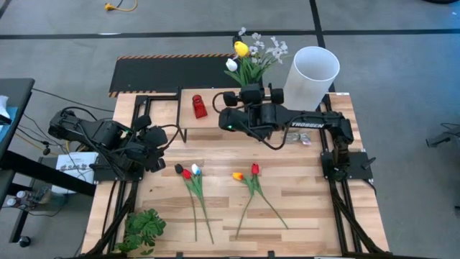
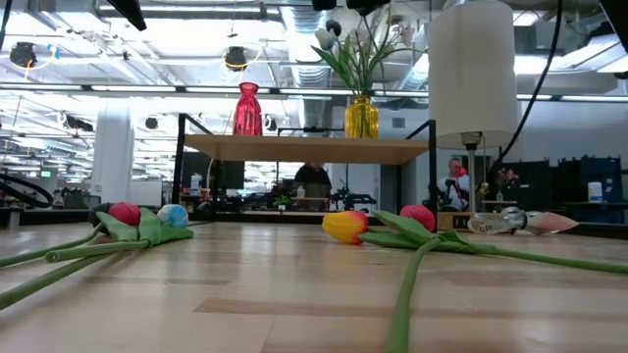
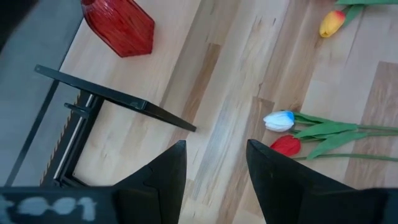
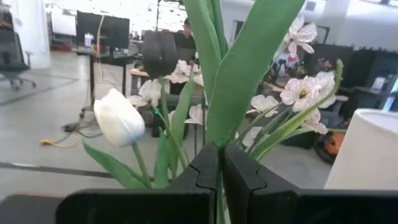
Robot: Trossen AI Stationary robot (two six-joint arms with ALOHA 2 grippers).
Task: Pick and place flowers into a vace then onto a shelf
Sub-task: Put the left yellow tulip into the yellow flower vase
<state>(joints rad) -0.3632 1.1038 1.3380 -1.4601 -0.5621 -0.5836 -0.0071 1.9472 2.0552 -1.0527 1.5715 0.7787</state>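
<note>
The light-wood counter [image 1: 302,208] is carrying everything, with the tall white cylinder [image 1: 311,75] standing at its far right corner. The shelf [image 1: 208,109], a low wooden board on thin black legs, is sitting at the far middle of the counter, bearing a red glass vase [image 1: 199,106] toward its left end and a yellow glass vase [image 2: 361,118] to the right of it in the low view. The right arm is reaching across above the shelf, and the right gripper [image 4: 219,165] is pressing its jaws together on a broad green tulip leaf [image 4: 239,81] of the bunch standing in the yellow vase; that bunch is showing a yellow tulip [image 1: 241,49], a white tulip [image 4: 119,117] and a spray of small white blossoms [image 1: 271,47]. The left arm is waiting over the counter's left edge, the left gripper [image 3: 214,163] hanging with its jaws partly apart and gripping nothing. On the counter nearer the front, two groups of loose tulips are lying: a dark, a red and a white-blue head [image 1: 187,171] together left of centre, and an orange-yellow tulip [image 1: 238,175] beside a red tulip [image 1: 254,169] just right of them. A bushy green sprig [image 1: 142,229] is lying at the near left corner.
</note>
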